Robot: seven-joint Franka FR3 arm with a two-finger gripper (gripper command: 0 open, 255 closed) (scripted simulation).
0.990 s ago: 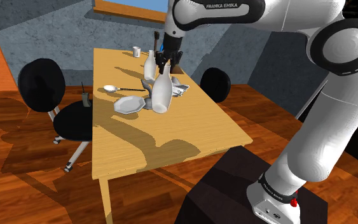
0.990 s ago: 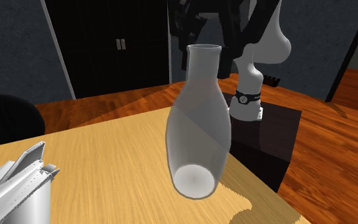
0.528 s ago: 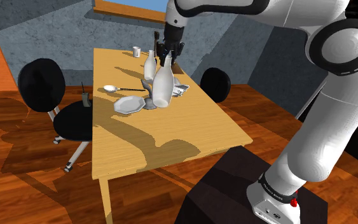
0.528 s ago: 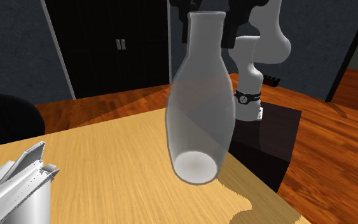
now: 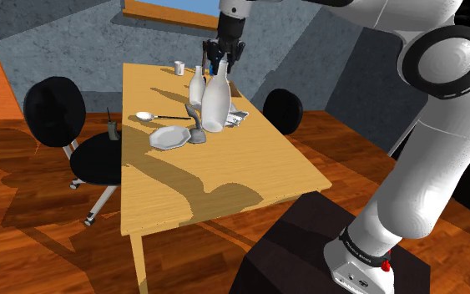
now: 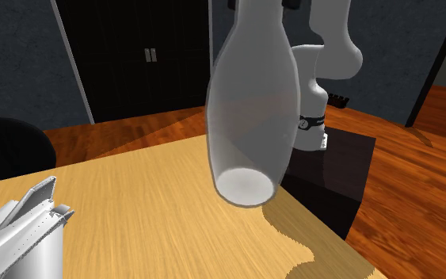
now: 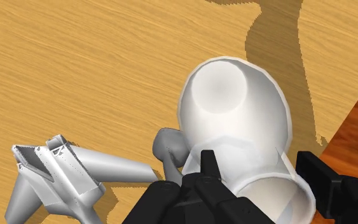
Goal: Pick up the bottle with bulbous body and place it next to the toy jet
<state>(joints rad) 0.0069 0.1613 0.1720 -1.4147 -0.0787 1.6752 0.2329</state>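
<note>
- The gripper [image 5: 222, 63] is clamped on the neck of the bottle [image 6: 253, 103]. One black finger [image 7: 208, 167] sits on each side, just under the rim. A hold this high leaves the wide body hanging free below.
- The bottle is off the table [image 5: 224, 188]. In the second exterior view its round base shows from underneath, and its shadow lies on the wood below it.
- It hangs slightly tilted, base swung away from the neck. That is probably because the only contact is a pinch at the narrow top.
- The jet [image 7: 56, 175] lies flat on the table near the bottle, with bare wood around it. That open wood beside the jet looks like the natural landing spot.
- A second bottle [image 5: 196, 88], a plate [image 5: 168, 136] and a small grey thing [image 7: 168, 149] crowd the same part of the table. The height of the lift is likely meant to carry the base clear of them.
- The pick looks done and the placing is not.
- The placing calls for a short carry toward the jet. The bottle then needs lowering until its base sits level, and only then should the fingers let go.
- A tilted touchdown risks tipping the bottle onto the jet or the grey thing.
</note>
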